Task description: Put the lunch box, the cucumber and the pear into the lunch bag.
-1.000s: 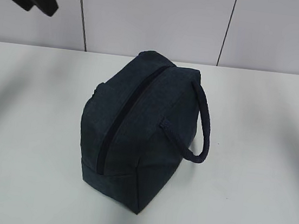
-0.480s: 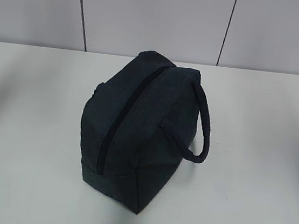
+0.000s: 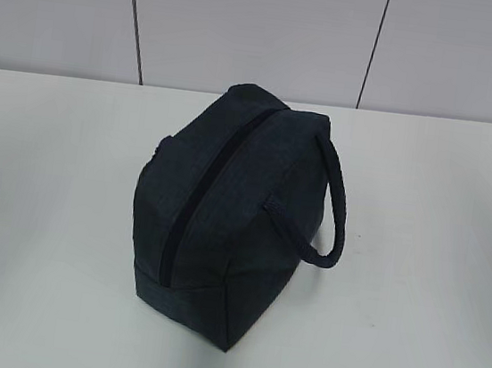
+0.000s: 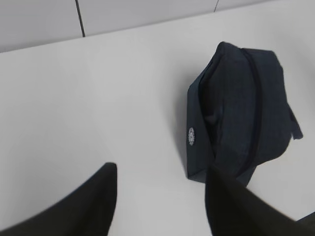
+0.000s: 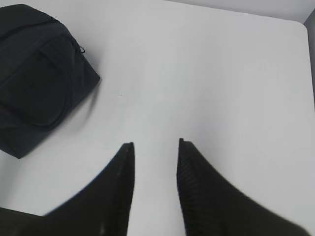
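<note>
The lunch bag (image 3: 229,213) was seen zipped shut mid-counter (image 3: 405,347), its zipper running near-to-far. Upper right of the left end effector (image 4: 160,196), upper left of the right end effector (image 5: 155,162); both were held open, empty, neither clearly nearer.

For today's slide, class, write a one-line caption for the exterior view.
Zipped navy lunch bag standing alone on a white table, its looped handle hanging to the right.
</note>
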`<state>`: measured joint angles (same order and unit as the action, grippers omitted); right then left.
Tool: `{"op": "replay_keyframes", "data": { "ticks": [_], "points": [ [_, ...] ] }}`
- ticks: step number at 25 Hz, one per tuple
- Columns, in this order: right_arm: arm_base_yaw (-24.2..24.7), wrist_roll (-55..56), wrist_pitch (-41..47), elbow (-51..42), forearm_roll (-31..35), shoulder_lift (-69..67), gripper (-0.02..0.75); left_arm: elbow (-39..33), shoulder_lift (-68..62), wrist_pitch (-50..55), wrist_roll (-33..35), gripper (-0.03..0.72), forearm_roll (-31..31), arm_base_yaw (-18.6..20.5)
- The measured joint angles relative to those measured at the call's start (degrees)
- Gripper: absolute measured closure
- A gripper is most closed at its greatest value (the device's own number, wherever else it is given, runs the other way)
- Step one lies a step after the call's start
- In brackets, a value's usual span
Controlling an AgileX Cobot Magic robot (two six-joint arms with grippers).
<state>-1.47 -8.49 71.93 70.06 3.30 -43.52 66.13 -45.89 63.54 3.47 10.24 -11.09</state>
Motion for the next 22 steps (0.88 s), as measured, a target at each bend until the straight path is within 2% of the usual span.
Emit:
{"op": "replay_keyframes", "data": {
  "ticks": [5, 10, 18, 22],
  "points": [
    [-2.2, 0.8, -1.6, -10.1, 1.0, 8.9, 0.493, -14.4, 17.7, -2.9, -0.5, 0.343, 3.5, 0.0],
    [-6.7, 0.8, -2.4, -19.8, 1.0, 18.6, 0.493, -24.0, 32.1, -0.7, -0.5, 0.344, 3.4, 0.0],
    [-7.9, 0.8, -2.6, -25.6, 0.0, 35.4, 0.493, -30.2, 46.3, 1.3, -0.6, 0.344, 1.1, 0.0],
    [-7.9, 0.8, -0.9, -27.7, -1.3, 39.8, 0.472, -32.3, 46.7, 3.4, -0.6, 0.344, -4.3, 0.0]
  ]
}}
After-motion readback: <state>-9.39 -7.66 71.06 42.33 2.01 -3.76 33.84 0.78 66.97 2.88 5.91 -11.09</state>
